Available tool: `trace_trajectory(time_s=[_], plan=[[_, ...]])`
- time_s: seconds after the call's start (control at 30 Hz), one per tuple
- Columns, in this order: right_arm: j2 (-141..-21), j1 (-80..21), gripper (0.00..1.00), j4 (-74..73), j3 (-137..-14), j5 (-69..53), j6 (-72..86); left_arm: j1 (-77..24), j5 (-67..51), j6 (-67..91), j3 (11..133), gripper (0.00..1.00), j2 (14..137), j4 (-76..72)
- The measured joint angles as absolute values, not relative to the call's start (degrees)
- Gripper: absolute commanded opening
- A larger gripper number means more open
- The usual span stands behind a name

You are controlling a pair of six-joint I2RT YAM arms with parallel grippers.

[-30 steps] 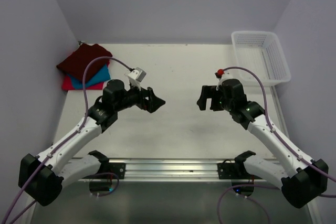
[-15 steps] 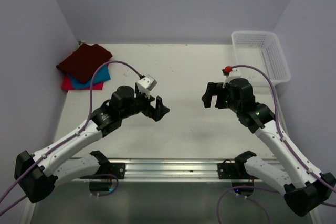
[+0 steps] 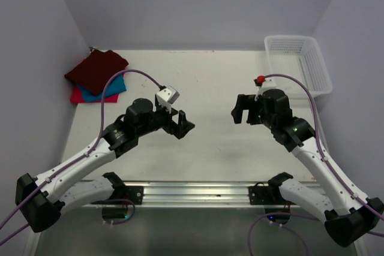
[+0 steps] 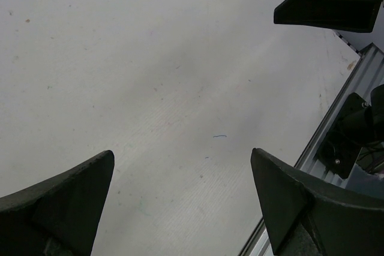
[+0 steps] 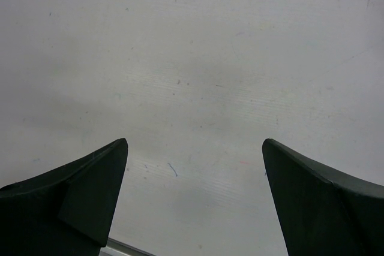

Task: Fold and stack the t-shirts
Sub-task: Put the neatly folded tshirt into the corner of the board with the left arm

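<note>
The t-shirts lie folded in a stack at the table's far left: a dark maroon one (image 3: pixel 96 70) on top, a teal blue one (image 3: pixel 111 88) under it, and a red-pink one (image 3: pixel 80 96) at the bottom. My left gripper (image 3: pixel 183 123) (image 4: pixel 180 154) hovers open over bare table near the middle, well away from the stack. Facing it from the right, my right gripper (image 3: pixel 240 110) (image 5: pixel 195 142) is also open and holds nothing. Both wrist views show only white tabletop between the fingers. The right gripper's fingers (image 4: pixel 330 1) show at the top right of the left wrist view.
A white mesh basket (image 3: pixel 298 64) stands at the far right corner. A metal rail (image 3: pixel 198 193) runs along the near edge between the arm bases. Walls close in the table on the left, back and right.
Over the last second the left gripper swung a little right and nearer, and the right gripper shifted slightly right. Both have hardly moved in the last half second. The stack is unchanged.
</note>
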State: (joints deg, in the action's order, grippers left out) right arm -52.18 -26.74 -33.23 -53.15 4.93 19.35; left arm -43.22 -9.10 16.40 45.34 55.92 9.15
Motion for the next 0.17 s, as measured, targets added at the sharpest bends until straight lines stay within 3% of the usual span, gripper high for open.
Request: trace_trajectory(time_s=[0.17], plan=[[-52.18, -26.74, 0.99, -33.21, -53.34, 4.75, 19.22, -43.27, -8.88, 16.4, 45.34, 1.0, 55.81, 9.15]])
